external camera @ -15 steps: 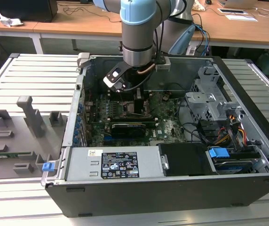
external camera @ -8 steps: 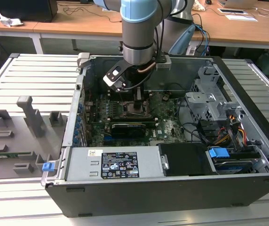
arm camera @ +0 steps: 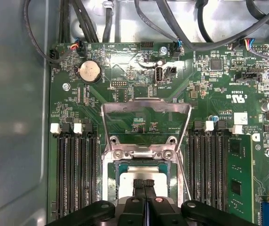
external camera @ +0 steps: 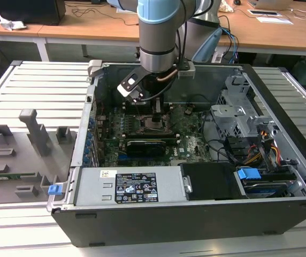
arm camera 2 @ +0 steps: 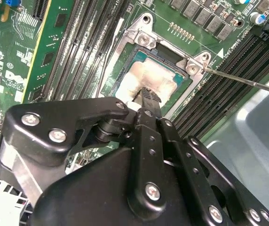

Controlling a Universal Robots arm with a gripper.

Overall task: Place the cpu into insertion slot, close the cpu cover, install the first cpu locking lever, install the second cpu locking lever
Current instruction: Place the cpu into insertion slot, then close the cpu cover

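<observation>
Beneath closed jaws, one cpu (arm camera: 127, 181) in one insertion slot (arm camera: 107, 179)

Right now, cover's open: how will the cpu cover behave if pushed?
The cpu cover is a thin metal frame, so probably light and stiff but slightly springy. It looks hinged at the insertion slot, so a push likely swings it rather than slides it.
</observation>
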